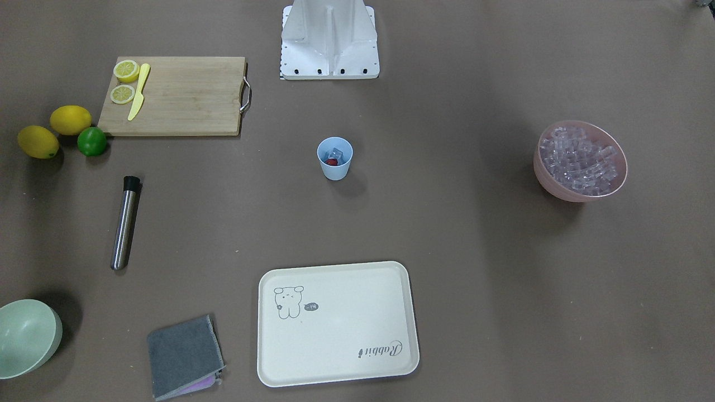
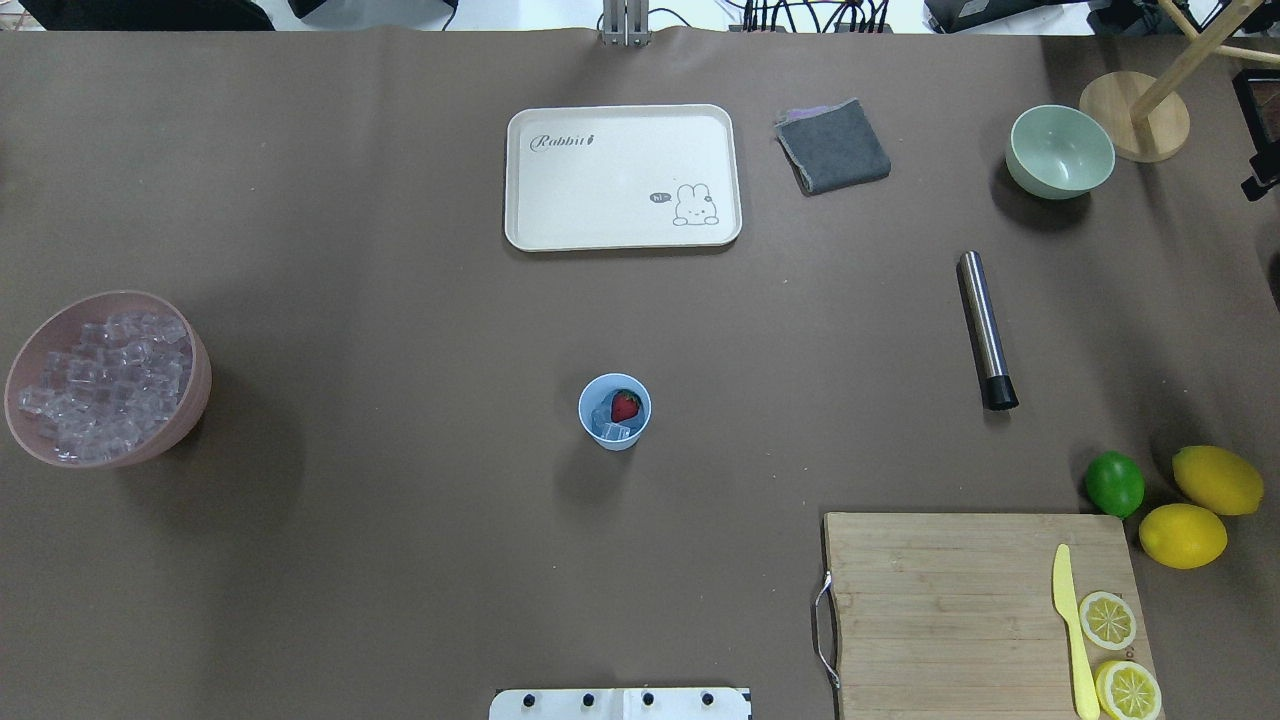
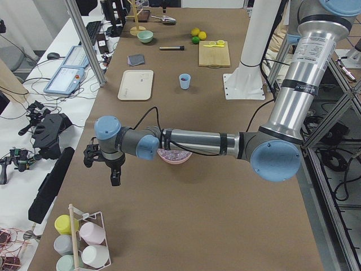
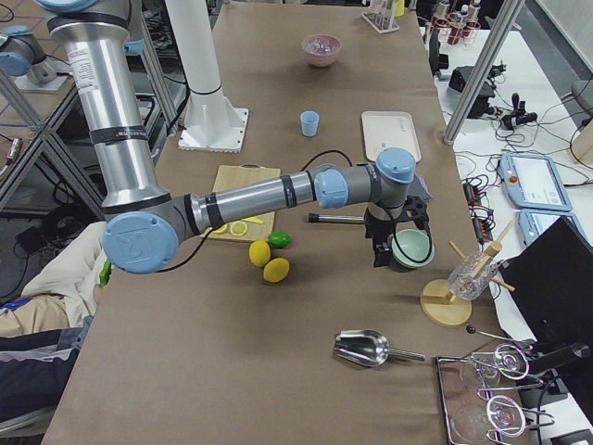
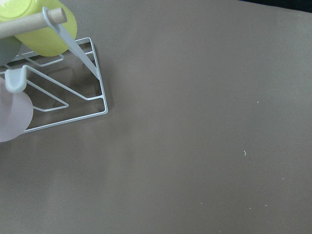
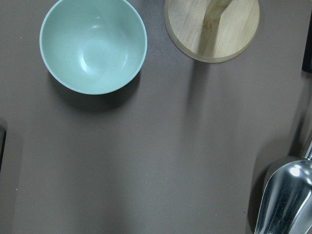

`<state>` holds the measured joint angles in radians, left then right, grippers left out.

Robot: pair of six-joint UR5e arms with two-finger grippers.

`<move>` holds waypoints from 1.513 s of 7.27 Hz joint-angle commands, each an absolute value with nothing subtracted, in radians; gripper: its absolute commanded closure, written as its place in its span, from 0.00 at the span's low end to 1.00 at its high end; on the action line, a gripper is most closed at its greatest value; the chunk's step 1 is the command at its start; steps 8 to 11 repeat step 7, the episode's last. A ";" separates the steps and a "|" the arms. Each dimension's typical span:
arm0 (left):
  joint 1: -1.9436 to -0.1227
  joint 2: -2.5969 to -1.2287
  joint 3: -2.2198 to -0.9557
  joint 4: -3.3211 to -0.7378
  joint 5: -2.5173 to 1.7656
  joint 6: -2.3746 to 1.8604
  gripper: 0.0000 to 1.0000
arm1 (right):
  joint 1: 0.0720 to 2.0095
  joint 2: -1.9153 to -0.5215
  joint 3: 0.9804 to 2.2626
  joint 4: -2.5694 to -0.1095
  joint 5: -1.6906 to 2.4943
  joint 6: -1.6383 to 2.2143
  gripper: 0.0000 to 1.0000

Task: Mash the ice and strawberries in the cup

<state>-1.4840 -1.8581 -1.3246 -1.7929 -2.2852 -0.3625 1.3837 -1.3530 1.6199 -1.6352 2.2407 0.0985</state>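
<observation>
The light blue cup (image 2: pixel 614 411) stands upright mid-table, also in the front view (image 1: pixel 335 158). Inside it lie a red strawberry (image 2: pixel 626 405) and a few clear ice cubes (image 2: pixel 610 430). A pink bowl (image 2: pixel 195 385) heaped with more ice (image 2: pixel 100 385) stands at the table's left end. A steel muddler (image 2: pixel 986 330) lies at the right. My left gripper (image 3: pixel 107 166) hangs past the pink bowl near a cup rack. My right gripper (image 4: pixel 380 250) hangs by the pale green bowl (image 4: pixel 410 248). Both are open.
A cream tray (image 2: pixel 620 235) and grey cloth (image 2: pixel 832 146) lie at the far side. A cutting board (image 2: pixel 950 600) holds lemon slices (image 2: pixel 1107 620) and a yellow knife (image 2: pixel 1070 630). Two lemons (image 2: pixel 1216 480) and a lime (image 2: pixel 1114 483) lie beside it. A steel scoop (image 6: pixel 285 200) and a wooden stand (image 6: pixel 212 29) are near my right wrist.
</observation>
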 commanded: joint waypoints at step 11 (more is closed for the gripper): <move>-1.485 -1.841 -1.327 -1.792 -2.286 -0.348 0.02 | 1.361 -1.339 1.612 -1.637 2.241 0.155 0.00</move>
